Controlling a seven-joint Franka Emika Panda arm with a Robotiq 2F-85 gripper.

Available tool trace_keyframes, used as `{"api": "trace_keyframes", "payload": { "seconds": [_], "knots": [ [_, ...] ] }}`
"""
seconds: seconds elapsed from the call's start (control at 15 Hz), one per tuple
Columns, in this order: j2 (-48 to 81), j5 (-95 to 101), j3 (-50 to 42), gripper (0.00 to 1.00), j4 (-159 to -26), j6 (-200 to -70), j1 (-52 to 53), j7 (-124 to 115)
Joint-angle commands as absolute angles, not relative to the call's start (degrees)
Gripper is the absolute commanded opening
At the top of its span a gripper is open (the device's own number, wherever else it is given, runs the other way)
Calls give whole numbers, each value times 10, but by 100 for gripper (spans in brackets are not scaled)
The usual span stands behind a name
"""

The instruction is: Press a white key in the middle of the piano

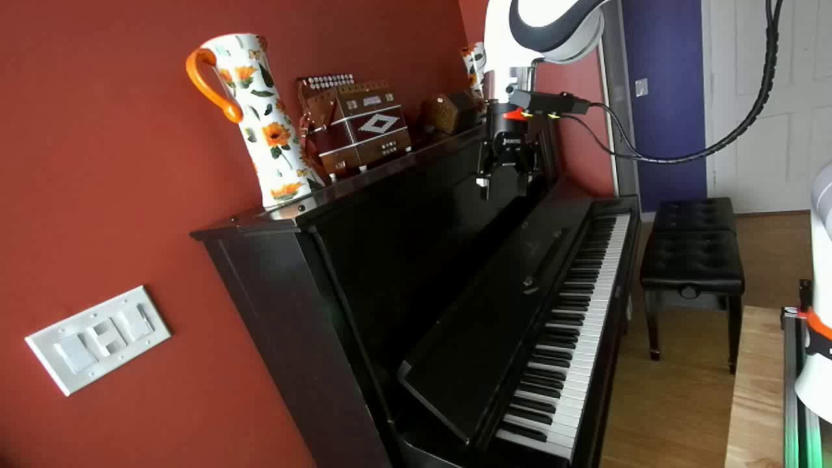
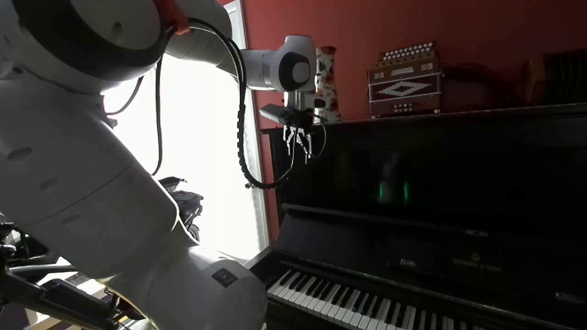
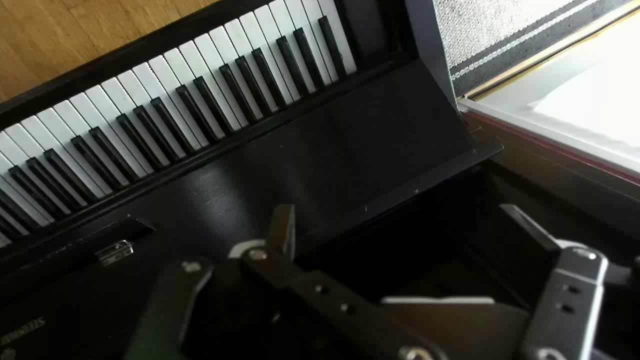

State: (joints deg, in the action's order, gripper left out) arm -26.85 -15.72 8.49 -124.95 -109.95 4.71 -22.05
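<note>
The glossy black upright piano (image 1: 416, 247) stands against the red wall and also shows in an exterior view (image 2: 440, 178). Its row of white keys (image 1: 595, 331) and black keys is exposed. In the wrist view the keys (image 3: 117, 95) run across the upper left and stop at one end of the piano. In an exterior view the keys (image 2: 337, 309) are partly cut off by the lower edge. My gripper (image 1: 503, 185) points down, high above the keys and close to the tall front panel, near one end of the piano (image 2: 299, 153). Its fingers (image 3: 395, 207) are apart with nothing between them.
A flowered vase (image 1: 266, 123), an accordion (image 1: 364, 130) and a smaller brown instrument (image 1: 448, 112) stand on the piano top. A black padded bench (image 1: 695, 260) stands on the floor beyond. The sloping key lid (image 3: 320, 150) rises behind the keys. A cable (image 2: 243, 133) hangs from my arm.
</note>
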Motion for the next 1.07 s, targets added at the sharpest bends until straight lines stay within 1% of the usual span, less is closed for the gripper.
{"api": "trace_keyframes", "payload": {
  "seconds": [0.0, 0.4, 0.67, 1.0],
  "knots": [
    [-268, -158, 87, 100, -1248, -1098, 44, -220],
    [-255, -151, 85, 100, -1246, -1087, 38, -227],
    [-213, -127, 44, 100, -1264, -1074, 10, -169],
    [-180, -73, -7, 100, -1325, -1067, -27, -83]
  ]
}}
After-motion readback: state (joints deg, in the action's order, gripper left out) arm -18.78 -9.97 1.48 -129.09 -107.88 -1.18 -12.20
